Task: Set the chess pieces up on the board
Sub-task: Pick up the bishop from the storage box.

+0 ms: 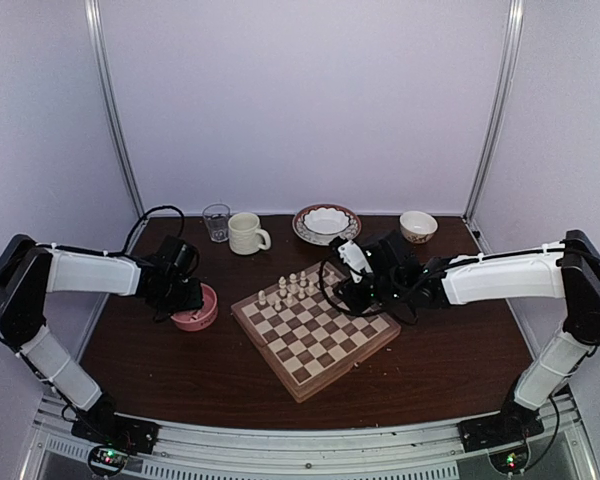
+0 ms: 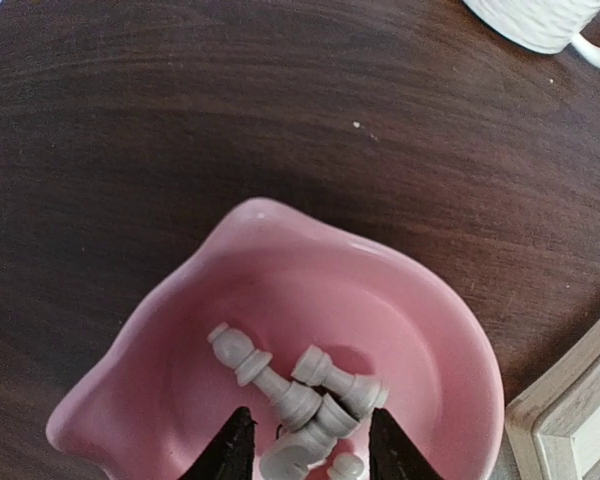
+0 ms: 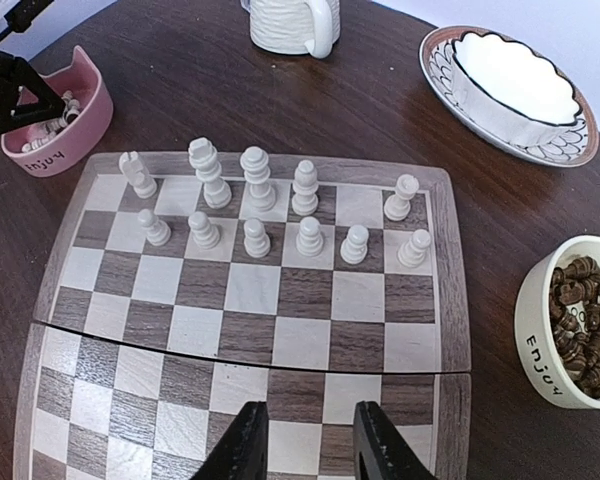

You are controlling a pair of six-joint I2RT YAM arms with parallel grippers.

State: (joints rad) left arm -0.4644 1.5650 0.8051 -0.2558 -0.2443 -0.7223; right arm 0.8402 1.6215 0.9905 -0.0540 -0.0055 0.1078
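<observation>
Left of the board (image 1: 320, 335), the left pincer (image 2: 310, 412) straddles chess pieces (image 2: 280, 385) in the pink bowl (image 2: 420, 330) to fetch one; whether it clamps, I cannot tell. Over the board, the right pincer (image 3: 310, 410) stands apart, empty.

The left arm (image 1: 90, 272) folds up from its base and stretches toward the board (image 1: 320, 345). The wrist bends down, so the left tool (image 2: 308, 448) points downward just off the board's left corner. Its jaws are partly apart, and any grip cannot be told. The right arm (image 1: 500, 277) extends level from the board's right. The right tool (image 3: 312, 440) hangs over the board's right edge, jaws narrowly apart and empty.
</observation>
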